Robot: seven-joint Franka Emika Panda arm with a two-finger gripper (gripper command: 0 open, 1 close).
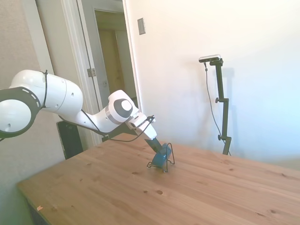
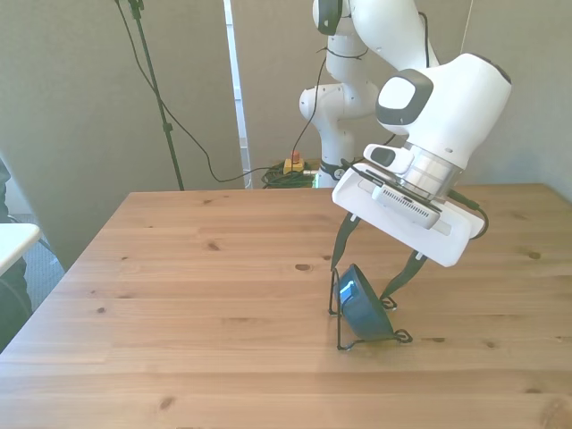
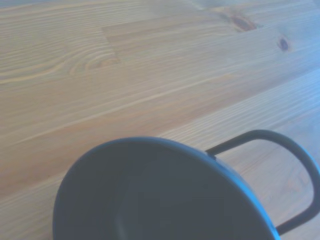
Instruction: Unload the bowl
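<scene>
Bowl (image 2: 362, 308) still sits on edge in the wire rack (image 2: 344, 335) on your bench (image 2: 179, 286). Fingers (image 2: 344, 239) spread, straddling it, no pinch yet. Grasp and lift-out remain.

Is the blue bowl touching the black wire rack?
Touching. In the front view the bowl stands on edge inside the wire rack, leaning on its loops; the side view shows it nested there too.

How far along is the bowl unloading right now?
Done: the gripper has reached the bowl, its open fingers straddling it. In hand: straddling the bowl, which stands on edge in the wire rack. Left: grip, lift it out, and set it on the table.
</scene>
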